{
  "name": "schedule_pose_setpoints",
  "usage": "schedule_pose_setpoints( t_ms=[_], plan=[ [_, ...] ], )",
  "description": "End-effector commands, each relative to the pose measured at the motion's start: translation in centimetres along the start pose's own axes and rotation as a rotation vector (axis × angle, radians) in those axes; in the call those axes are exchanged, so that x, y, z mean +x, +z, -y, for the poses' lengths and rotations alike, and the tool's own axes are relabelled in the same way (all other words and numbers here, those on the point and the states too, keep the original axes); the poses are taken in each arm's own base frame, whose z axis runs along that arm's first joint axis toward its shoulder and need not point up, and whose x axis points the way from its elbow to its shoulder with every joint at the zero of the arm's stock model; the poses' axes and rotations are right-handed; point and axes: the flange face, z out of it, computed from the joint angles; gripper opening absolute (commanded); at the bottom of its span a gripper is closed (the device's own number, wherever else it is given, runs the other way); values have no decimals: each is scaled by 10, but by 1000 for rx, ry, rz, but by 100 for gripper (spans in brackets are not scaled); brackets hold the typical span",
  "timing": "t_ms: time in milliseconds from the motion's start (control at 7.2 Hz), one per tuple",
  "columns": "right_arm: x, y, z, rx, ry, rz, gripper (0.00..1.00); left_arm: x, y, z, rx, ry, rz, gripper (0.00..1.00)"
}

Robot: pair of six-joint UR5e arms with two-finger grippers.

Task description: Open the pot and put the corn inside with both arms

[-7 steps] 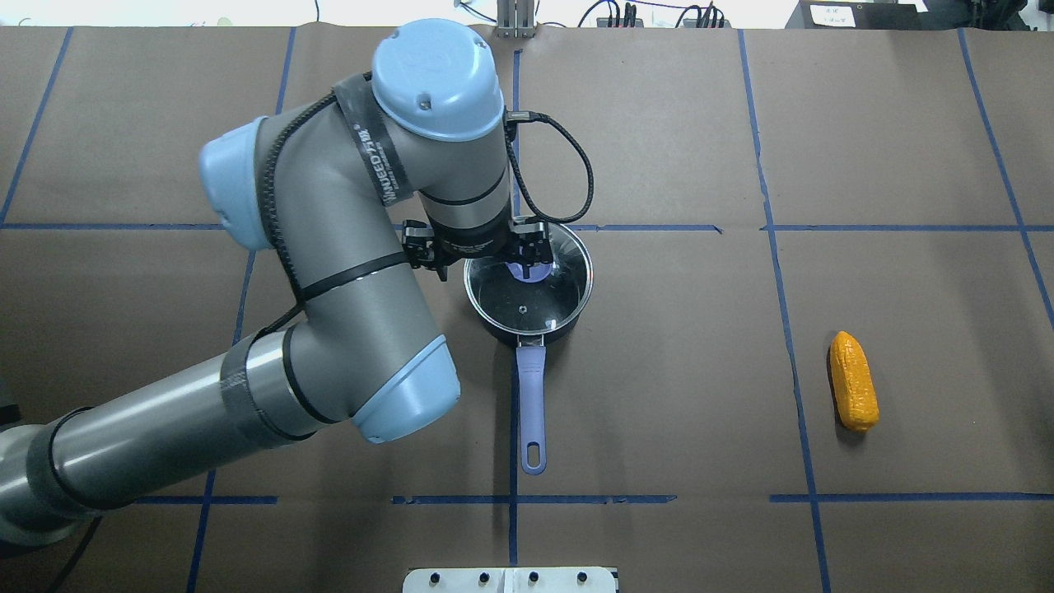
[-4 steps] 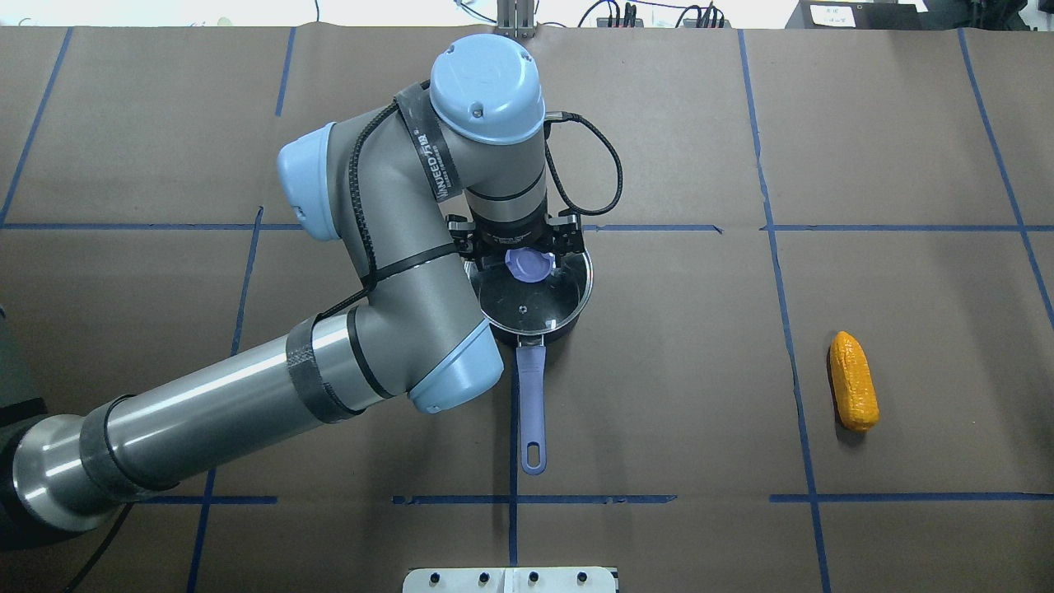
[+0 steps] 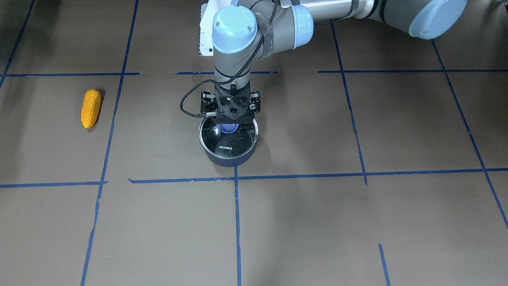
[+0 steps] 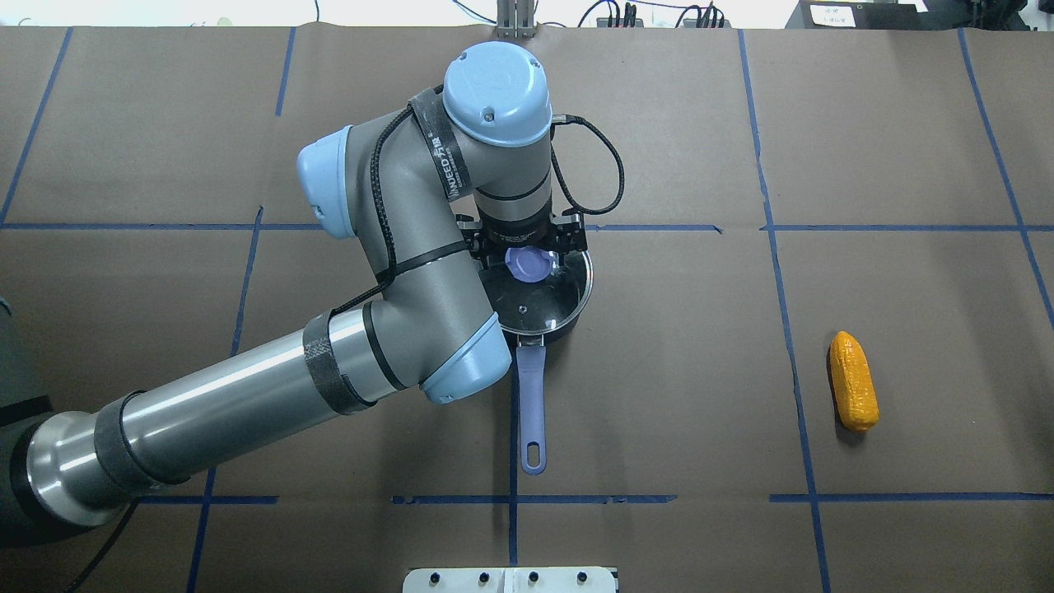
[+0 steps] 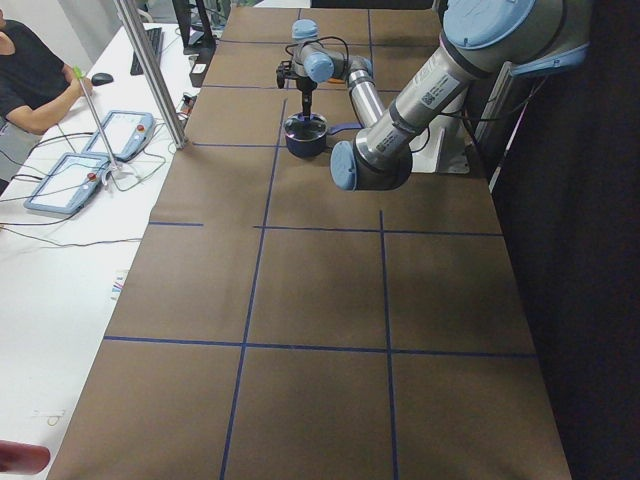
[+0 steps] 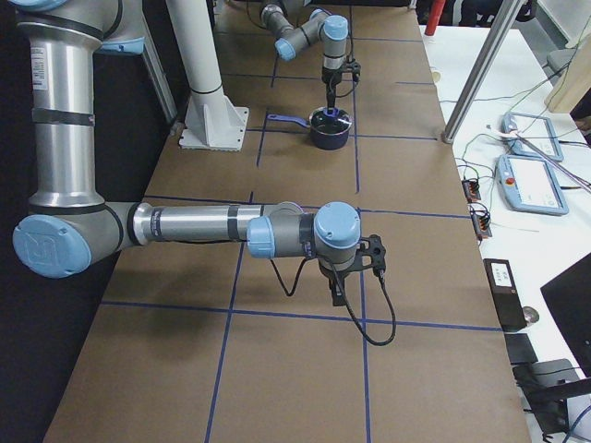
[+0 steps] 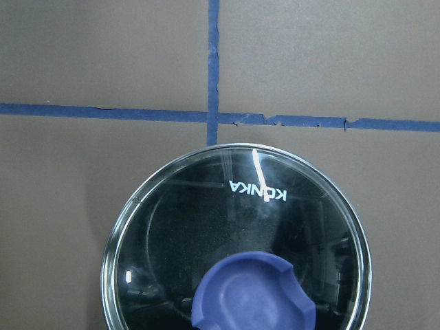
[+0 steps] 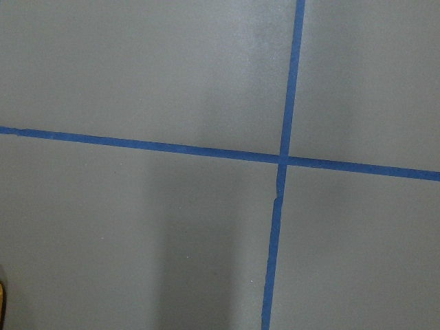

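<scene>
The navy pot (image 4: 568, 325) stands mid-table with its glass KONKA lid (image 4: 535, 301) on and its purple handle (image 4: 532, 403) pointing toward the robot. My left gripper (image 4: 527, 247) hangs straight over the blue knob (image 4: 527, 265), jaws open on either side, just above it. The left wrist view shows the lid (image 7: 234, 220) and knob (image 7: 253, 292) with no fingers in view. The corn (image 4: 853, 393) lies on the table far to the right, on the left in the front view (image 3: 91, 108). My right gripper (image 6: 338, 297) hovers over bare table; I cannot tell its state.
Blue tape lines grid the brown table cover. A white plate (image 4: 510, 579) sits at the table's near edge. A side bench with tablets (image 5: 70, 180) and a seated person (image 5: 25, 80) lies beyond the far edge. An orange sliver (image 8: 1, 302) shows in the right wrist view.
My left arm has swung right and its wrist has turned, bringing the gripper over the lid knob. The pot, lid and corn have not moved.
</scene>
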Motion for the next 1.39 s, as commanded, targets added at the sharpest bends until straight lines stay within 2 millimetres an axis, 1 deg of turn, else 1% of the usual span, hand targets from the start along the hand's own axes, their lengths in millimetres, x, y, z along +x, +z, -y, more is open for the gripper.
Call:
schedule_pose_setpoints(
  t_ms=[0,417,556,694,833,1111,1250],
  plan=[
    [0,0,0,1,-1,0,100,3,9,6,-3,-6,9,100],
    [0,0,1,0,0,-1,100,5,15,8,-8,-10,19,100],
    [0,0,1,1,-1,0,100,6,18,5,-12,-8,21,98],
    [0,0,1,0,0,0,100,6,18,4,-13,-8,19,88],
    [-1,-1,1,1,-1,0,100,7,19,2,-16,-17,21,69],
    [-1,-1,2,2,-2,0,100,9,15,0,-12,-25,8,40],
    [-1,-1,2,2,-2,0,100,12,8,-3,-7,-25,-5,32]
  ],
)
